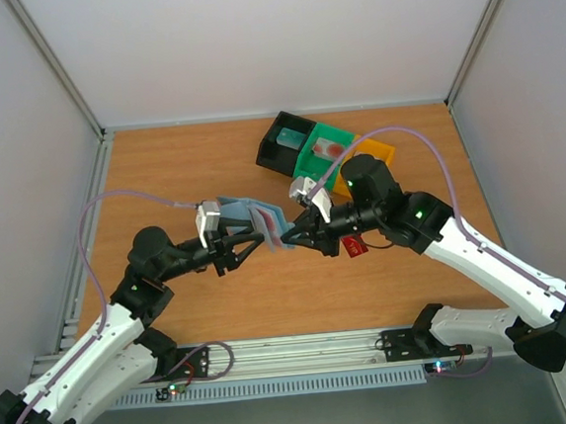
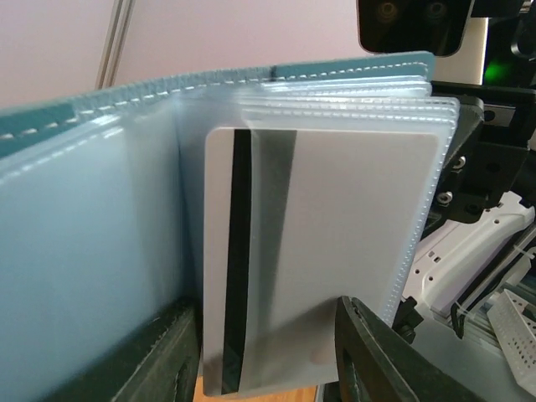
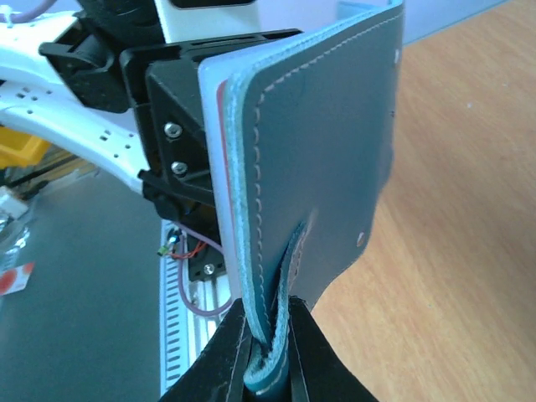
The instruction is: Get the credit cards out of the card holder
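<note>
Clamps the soft card holder [image 3: 335,126] in the right gripper [image 3: 268,360], has the left gripper open around a stiff, probably slick credit card [image 2: 335,234] in a clear sleeve

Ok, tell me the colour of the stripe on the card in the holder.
Black, on a white card; best in left wrist view.

Soft, even overhead light lit the worktop [image 1: 161,173] brightly, my arms casting only faint shadows. Close up, the card holder's [image 2: 84,251] clear sleeves caught pale glare, a grey shadow banded the white credit card [image 2: 360,234], and my left end effector's [image 2: 268,318] fingers were blurred.
</note>
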Motion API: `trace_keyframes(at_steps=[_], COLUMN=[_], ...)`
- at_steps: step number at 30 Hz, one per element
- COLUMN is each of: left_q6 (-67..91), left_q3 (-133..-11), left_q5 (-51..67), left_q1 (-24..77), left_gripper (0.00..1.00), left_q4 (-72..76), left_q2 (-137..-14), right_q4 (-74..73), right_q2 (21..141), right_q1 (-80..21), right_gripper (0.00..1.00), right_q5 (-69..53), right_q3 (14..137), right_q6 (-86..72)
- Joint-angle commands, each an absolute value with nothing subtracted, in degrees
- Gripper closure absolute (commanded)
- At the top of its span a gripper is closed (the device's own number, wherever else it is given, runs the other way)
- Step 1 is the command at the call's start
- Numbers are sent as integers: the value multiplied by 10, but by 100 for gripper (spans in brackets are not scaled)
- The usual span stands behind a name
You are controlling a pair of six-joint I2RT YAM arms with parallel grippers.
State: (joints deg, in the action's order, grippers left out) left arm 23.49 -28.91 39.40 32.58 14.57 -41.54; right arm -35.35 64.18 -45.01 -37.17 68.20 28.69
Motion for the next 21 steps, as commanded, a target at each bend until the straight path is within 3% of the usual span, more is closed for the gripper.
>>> trace_keyframes(at_steps=[1,10,21], left_q6=[219,227,223], left_q3=[-289,-291,-308], left_q5=[407,464,511], left_q1=[322,322,322], left_gripper=[54,58,79], left_q4=[188,237,252], left_q2=[-412,-412,-397], right_q4=[-344,-324,-320], right_q2=[648,658,665], right_q1=[-454,-454,-442], right_gripper=[99,99,99], right_q5=[-452,-420,-359], right_q3=[703,696,686], right_q6=[314,305,301])
